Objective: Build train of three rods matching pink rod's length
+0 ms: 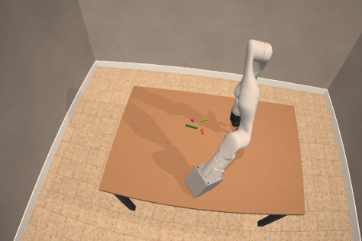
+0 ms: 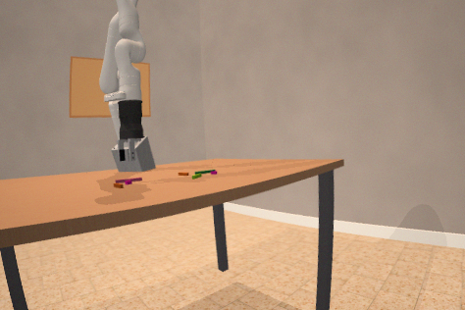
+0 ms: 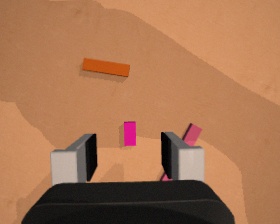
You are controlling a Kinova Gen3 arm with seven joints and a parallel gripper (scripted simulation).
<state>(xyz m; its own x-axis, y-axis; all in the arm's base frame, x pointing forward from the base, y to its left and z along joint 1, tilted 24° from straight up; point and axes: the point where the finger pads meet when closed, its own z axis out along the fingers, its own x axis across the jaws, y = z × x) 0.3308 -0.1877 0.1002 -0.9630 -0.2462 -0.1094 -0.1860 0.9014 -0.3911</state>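
Observation:
My gripper is open and empty, hanging above the table. In the wrist view a short magenta rod lies flat on the table just ahead of the gap between the fingers. The pink rod lies slanted to its right, partly hidden behind the right finger. An orange rod lies farther off. A second group lies apart: a green rod, a lime rod, another orange rod and another magenta rod.
The arm's grey base stands on the table near its front edge, and the arm hides part of the gripper and the rods under it in the top view. Table edges are far from all the rods.

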